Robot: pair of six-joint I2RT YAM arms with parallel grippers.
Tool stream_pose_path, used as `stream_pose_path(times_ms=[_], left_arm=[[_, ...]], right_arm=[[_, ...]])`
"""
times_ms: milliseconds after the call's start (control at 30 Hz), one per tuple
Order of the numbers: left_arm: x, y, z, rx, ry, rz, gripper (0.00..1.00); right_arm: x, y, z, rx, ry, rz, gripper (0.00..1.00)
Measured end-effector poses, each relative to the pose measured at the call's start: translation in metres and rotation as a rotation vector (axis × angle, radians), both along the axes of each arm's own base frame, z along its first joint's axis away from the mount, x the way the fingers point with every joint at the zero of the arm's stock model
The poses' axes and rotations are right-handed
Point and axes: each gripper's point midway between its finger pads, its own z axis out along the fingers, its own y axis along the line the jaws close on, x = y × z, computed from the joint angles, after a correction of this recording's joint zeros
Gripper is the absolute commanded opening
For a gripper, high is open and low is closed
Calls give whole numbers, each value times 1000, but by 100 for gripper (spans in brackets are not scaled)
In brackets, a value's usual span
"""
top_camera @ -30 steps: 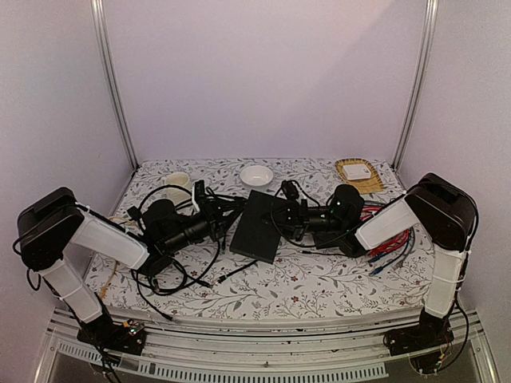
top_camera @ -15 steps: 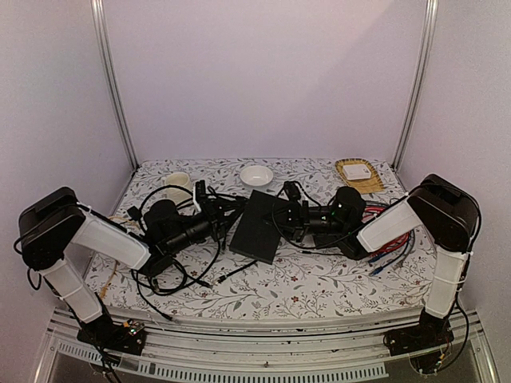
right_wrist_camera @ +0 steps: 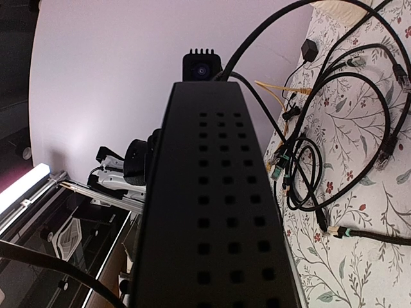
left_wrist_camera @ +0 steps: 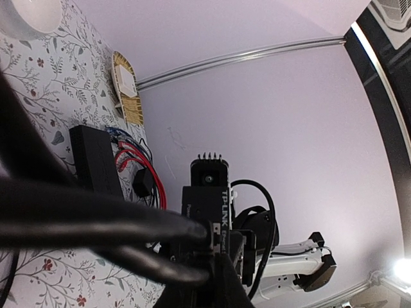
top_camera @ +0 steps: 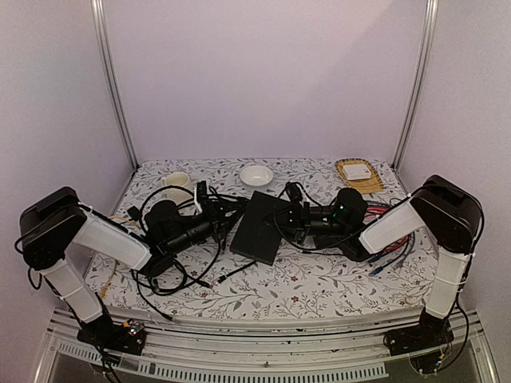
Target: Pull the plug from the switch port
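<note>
**A:** While the plug is not yet out, where is the switch to be found?

**B:** The switch (top_camera: 257,227) is found right between the two grippers. The left gripper (top_camera: 226,209) is pushed in at its left side, where the black cables (top_camera: 180,271) are piled. The right gripper (top_camera: 292,217) is set against its right side.

**A:** Which way is its long side turned?

**B:** From above, the long side is seen to run from the near end to the far end, leaning a little to the right. So the switch is met by both grippers across its short way.

**A:** Can it be told if the fingers are apart or together?

**B:** Yes. The fingers are not shown plainly for either gripper. The wrist views are filled by the switch and blurry cables, but the left fingers are nearly together and the right ones a little apart. The plug itself cannot be picked out.

**A:** Which arm is better placed for the pull?

**B:** The left one, it is thought, since the cables are on that side. The pull would likely be made leftward, away from the switch, while the switch is held steady from the right.
</note>
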Motion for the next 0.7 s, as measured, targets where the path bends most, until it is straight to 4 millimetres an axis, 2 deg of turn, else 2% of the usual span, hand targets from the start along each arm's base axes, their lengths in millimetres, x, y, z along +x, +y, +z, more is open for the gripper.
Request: stream_pose_path(times_ms=[700], left_arm=[[-9, -1, -1, -6, 3, -3, 11]], right_arm=[[-11, -5, 0, -12, -5, 2, 2]])
